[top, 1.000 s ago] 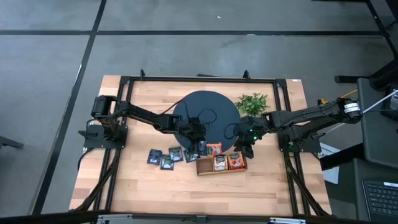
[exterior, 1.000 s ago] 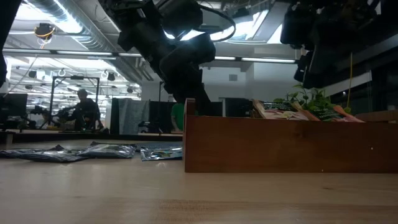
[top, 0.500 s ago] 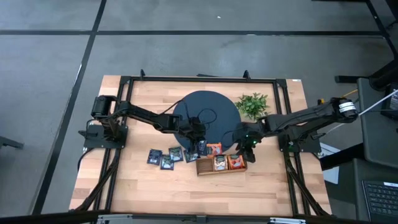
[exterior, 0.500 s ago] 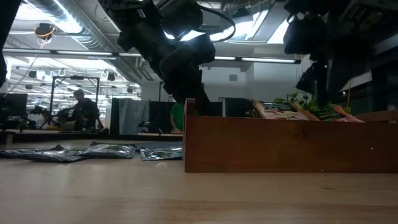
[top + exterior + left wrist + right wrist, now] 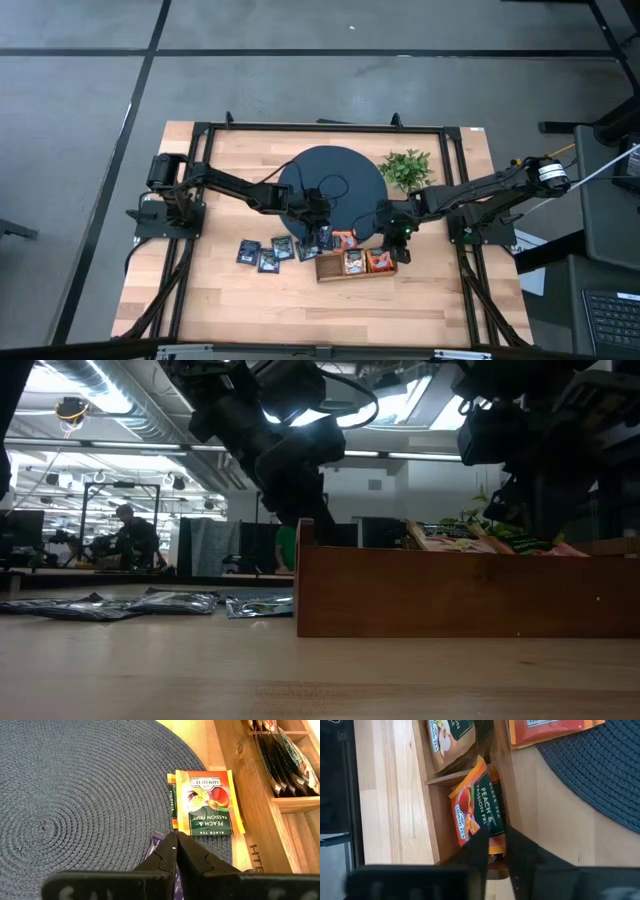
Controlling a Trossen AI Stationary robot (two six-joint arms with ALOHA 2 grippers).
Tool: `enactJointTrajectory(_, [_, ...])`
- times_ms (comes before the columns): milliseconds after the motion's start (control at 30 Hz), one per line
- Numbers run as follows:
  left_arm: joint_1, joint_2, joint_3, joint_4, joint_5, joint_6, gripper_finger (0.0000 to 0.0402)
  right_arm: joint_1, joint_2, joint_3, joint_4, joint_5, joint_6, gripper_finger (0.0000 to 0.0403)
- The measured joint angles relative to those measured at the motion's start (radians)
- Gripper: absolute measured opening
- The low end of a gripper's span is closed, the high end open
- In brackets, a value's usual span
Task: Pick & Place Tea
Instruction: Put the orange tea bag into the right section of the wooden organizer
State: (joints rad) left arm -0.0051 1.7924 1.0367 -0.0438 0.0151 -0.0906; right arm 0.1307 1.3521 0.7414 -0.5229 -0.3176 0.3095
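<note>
While the right hand (image 5: 398, 243) hangs over the end compartment of the wooden tray (image 5: 355, 271) nearest the table's right edge, its fingers (image 5: 476, 851) stand narrowly apart around the upper edge of an orange peach-and-passion-fruit sachet (image 5: 479, 815). That sachet stands on edge, leaning in the compartment. Whether the fingers grip it or have just let go I cannot tell. Coming at it from above makes sense, since the slot is narrow and a sachet can only slide in edgewise. The middle compartment beside it holds another sachet (image 5: 451, 739), also upright, so the tray seems to be filling in sorted stacks.

The left hand (image 5: 176, 841) is shut tight with nothing between its tips, poised low over the edge of the round dark woven mat (image 5: 330, 185). Just ahead of it lies a second peach sachet (image 5: 209, 802), flat, half on the mat and half on the bare table (image 5: 300, 305), close against the tray's long wall. A dark purple sachet (image 5: 152, 851) peeks out beside the left fingertips.

More tea waits nearer the table's left edge: several dark sachets (image 5: 265, 253) lie flat in a loose cluster beside the tray. The small green plant (image 5: 406, 167) stands near the far right corner, clear of the work. By my reckoning the sorting is partway done, with the flat sachets next.
</note>
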Motion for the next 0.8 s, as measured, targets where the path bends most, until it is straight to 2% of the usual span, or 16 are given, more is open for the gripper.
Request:
enactJointTrajectory(133, [0.000,0.000,0.000,-0.005,0.000,0.000,0.0003,0.000,0.000,0.000,-0.003,0.000,-0.001,0.0009])
enactJointTrajectory(467, [0.000,0.000,0.000,-0.013,0.000,0.000,0.0005,0.008,-0.011,0.000,-0.010,0.011,0.033,0.0007])
enactJointTrajectory(800, [0.000,0.000,0.000,-0.013,0.000,-0.010,0.0008,0.080,-0.094,0.000,-0.025,0.139,0.106,0.0007])
